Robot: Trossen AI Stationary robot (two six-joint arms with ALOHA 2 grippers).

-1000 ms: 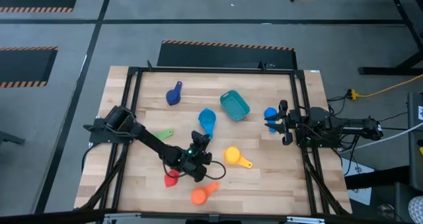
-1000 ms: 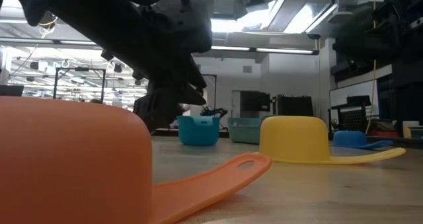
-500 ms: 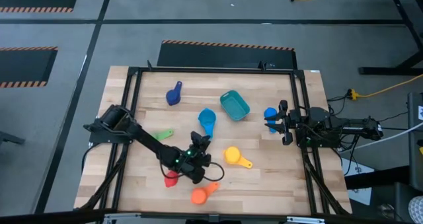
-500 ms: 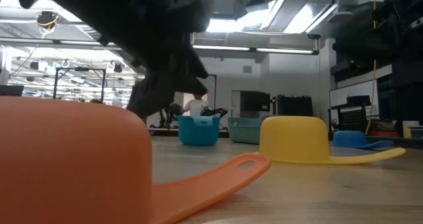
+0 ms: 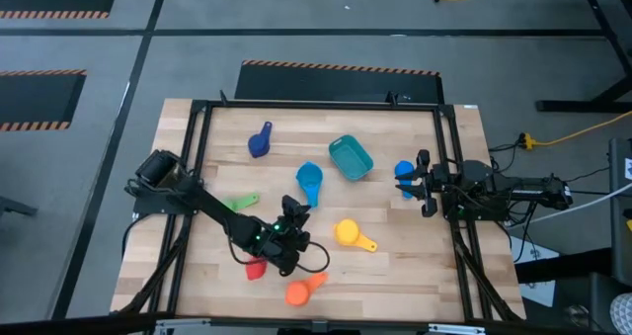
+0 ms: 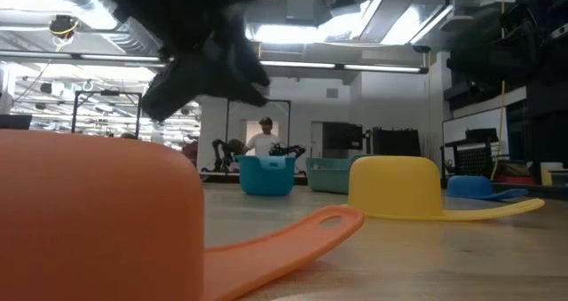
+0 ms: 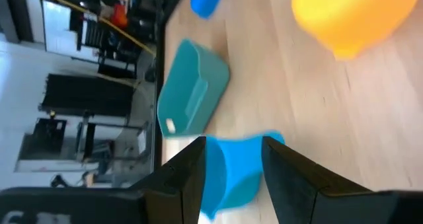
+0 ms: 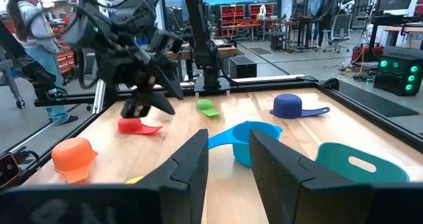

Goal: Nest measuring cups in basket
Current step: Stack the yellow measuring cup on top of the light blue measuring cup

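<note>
Hovering between the red cup [image 5: 256,268] and yellow cup [image 5: 347,233], the left gripper [image 5: 287,219] has fingers parted and empty; teal basket [image 5: 351,157] holds nothing, light blue cup [image 5: 310,182] beside it; right gripper [image 5: 415,185] waits parted at the table's edge; no writing is legible.

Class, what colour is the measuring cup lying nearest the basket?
Light blue: the measuring cup beside the basket, clearest in the high view.

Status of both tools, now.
Left tool: open, holding nothing, above the table near the red cup.
Right tool: open, empty, waiting at the table's right edge.
</note>
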